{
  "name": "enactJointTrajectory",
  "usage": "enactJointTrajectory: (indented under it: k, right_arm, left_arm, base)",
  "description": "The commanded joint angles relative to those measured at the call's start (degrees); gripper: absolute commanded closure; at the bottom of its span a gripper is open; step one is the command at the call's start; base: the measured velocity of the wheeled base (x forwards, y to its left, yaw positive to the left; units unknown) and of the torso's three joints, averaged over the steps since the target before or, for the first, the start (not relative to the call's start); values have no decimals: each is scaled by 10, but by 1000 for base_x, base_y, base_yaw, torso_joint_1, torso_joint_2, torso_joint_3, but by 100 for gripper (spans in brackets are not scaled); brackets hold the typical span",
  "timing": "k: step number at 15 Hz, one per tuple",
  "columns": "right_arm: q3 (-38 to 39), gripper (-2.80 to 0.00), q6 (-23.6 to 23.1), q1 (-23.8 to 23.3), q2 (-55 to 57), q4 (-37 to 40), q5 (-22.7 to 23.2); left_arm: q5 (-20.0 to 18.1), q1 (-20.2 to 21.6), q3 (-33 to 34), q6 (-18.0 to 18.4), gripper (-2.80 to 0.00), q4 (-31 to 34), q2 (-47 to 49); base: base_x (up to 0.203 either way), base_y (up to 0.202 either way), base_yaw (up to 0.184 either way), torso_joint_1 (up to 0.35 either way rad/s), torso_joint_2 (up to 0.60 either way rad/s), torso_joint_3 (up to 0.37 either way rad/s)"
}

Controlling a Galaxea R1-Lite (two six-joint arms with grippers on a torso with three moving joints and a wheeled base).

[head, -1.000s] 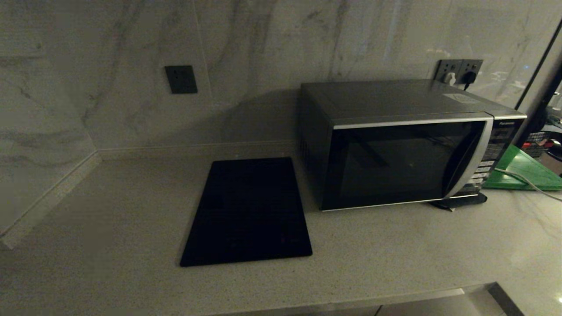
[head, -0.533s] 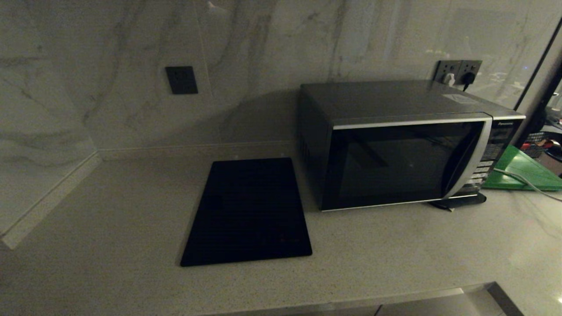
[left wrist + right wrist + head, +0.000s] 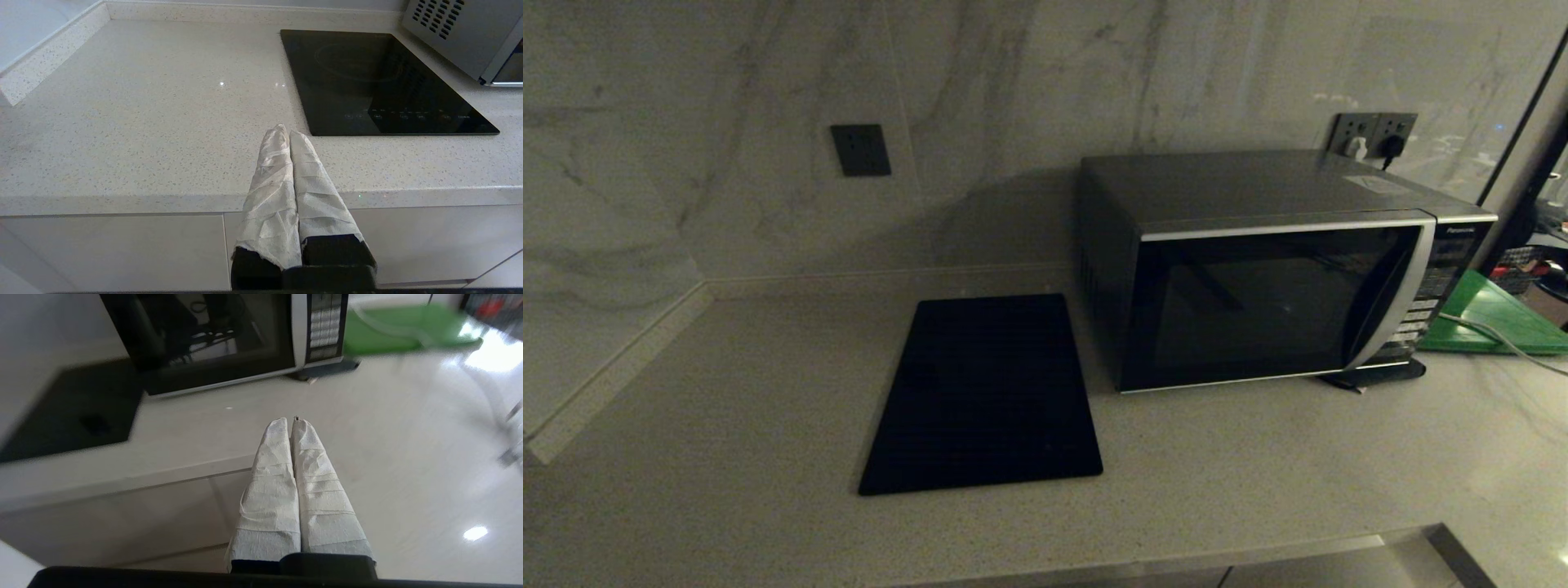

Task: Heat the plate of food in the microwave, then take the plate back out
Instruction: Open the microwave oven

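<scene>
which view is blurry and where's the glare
Right wrist view: smeared with motion blur across the microwave, green board and counter, with bright glare patches on the counter. Head view: dim and dark, the microwave door almost black. Left wrist view: sharp and well lit, small light specks on the countertop beside the black cooktop.

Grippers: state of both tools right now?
Left gripper: shut, empty, at the counter's front edge.
Right gripper: shut, empty, in front of the microwave.
</scene>
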Motion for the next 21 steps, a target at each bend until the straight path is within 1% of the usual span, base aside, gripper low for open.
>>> enactJointTrajectory:
  k: [1, 2, 3, 5, 7, 8, 10, 11, 13, 15, 16, 17, 18, 19, 21]
  right_arm:
    - [54, 0, 25, 2, -30, -2, -3]
    - [95, 0, 26, 2, -29, -23, -3]
    - [146, 0, 26, 2, -29, -66, -4]
    - [260, 0, 10, 2, -29, -205, -4]
    - [371, 0, -24, 2, -29, -366, -5]
    - [410, 0, -43, 2, -29, -412, -6]
    - [471, 0, -68, 2, -29, -454, -5]
    - [481, 0, -74, 2, -29, -472, 9]
    - [498, 0, -95, 3, -29, -470, 50]
    - [496, 0, -96, 3, -29, -467, 52]
    - [497, 0, -95, 3, -29, -468, 52]
    - [498, 0, -80, 2, -29, -469, 52]
    - [498, 0, -51, 2, -29, -471, 49]
    - [499, 0, -33, 2, -29, -472, 37]
    - [499, 0, -31, 2, -29, -472, 35]
  left_arm:
    - [0, 0, 0, 0, 0, 0, 1]
    - [1, 0, 0, 0, 0, 0, 1]
    - [0, 0, 0, 0, 0, 0, 1]
    - [0, 0, 0, 0, 0, 0, 1]
    - [0, 0, 0, 0, 0, 0, 1]
    - [0, 0, 0, 0, 0, 0, 1]
    - [0, 0, 0, 0, 0, 0, 1]
    - [0, 0, 0, 0, 0, 0, 1]
    - [0, 0, 0, 0, 0, 0, 1]
    - [0, 0, 0, 0, 0, 0, 1]
    - [0, 0, 0, 0, 0, 0, 1]
    - [0, 0, 0, 0, 0, 0, 1]
    - [0, 0, 0, 0, 0, 0, 1]
    - [1, 0, 0, 0, 0, 0, 1]
    - [0, 0, 0, 0, 0, 0, 1]
  base:
    - [0, 0, 0, 0, 0, 0]
    - [0, 0, 0, 0, 0, 0]
    - [0, 0, 0, 0, 0, 0]
    - [0, 0, 0, 0, 0, 0]
    - [0, 0, 0, 0, 0, 0]
    - [0, 0, 0, 0, 0, 0]
    - [0, 0, 0, 0, 0, 0]
    - [0, 0, 0, 0, 0, 0]
    - [0, 0, 0, 0, 0, 0]
    - [0, 0, 0, 0, 0, 0]
    - [0, 0, 0, 0, 0, 0]
    - [0, 0, 0, 0, 0, 0]
    - [0, 0, 0, 0, 0, 0]
    - [0, 0, 0, 0, 0, 0]
    - [0, 0, 0, 0, 0, 0]
